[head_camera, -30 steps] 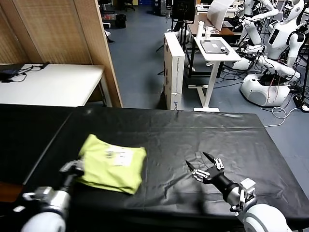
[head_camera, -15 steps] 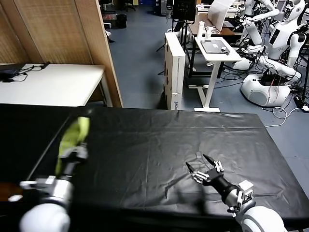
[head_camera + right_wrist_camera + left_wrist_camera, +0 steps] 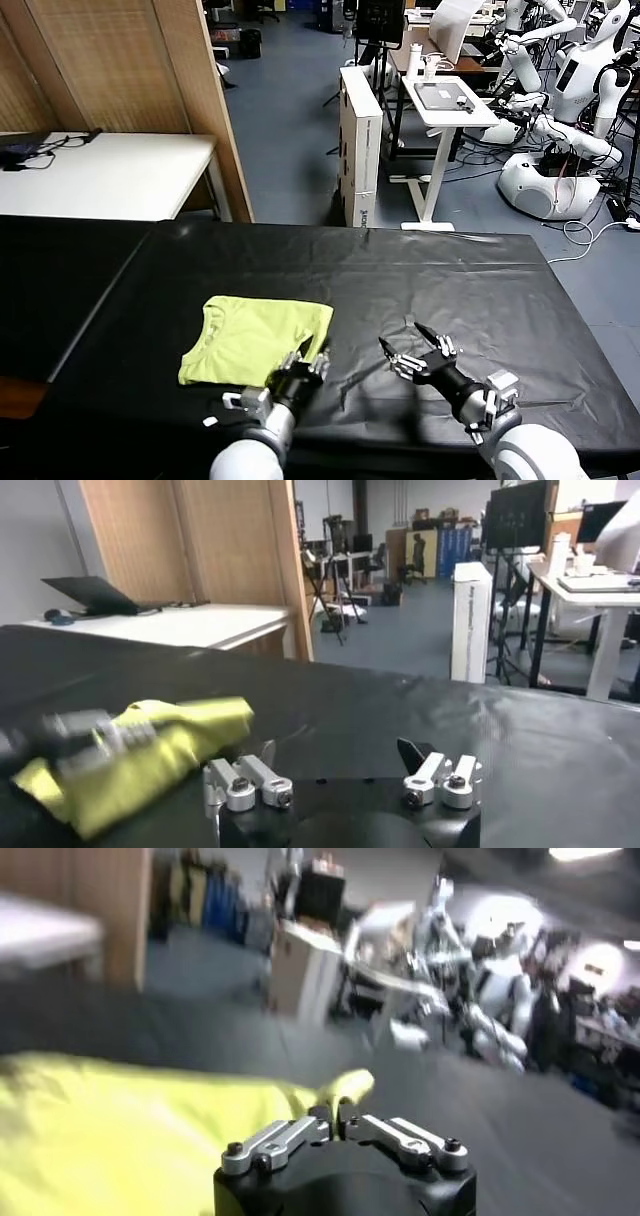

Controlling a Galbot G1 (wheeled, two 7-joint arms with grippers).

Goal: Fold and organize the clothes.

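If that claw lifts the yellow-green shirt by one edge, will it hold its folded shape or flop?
Probably flop: the T-shirt lies flat and soft, its edges curving loosely on the black table. It looks light, so a lift should be easy. Pushed by the left claw at its edge, it would likely bunch rather than slide.

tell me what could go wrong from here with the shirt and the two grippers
1. The left gripper is slightly open at the near right corner of the T-shirt; if it pulls away with cloth pinched, the fold may drag open.
2. The shirt lies near the front of the black table, so a tug toward the robot could slide it off.
3. The right gripper hovers open close beside the left; moving inward, the two might collide.
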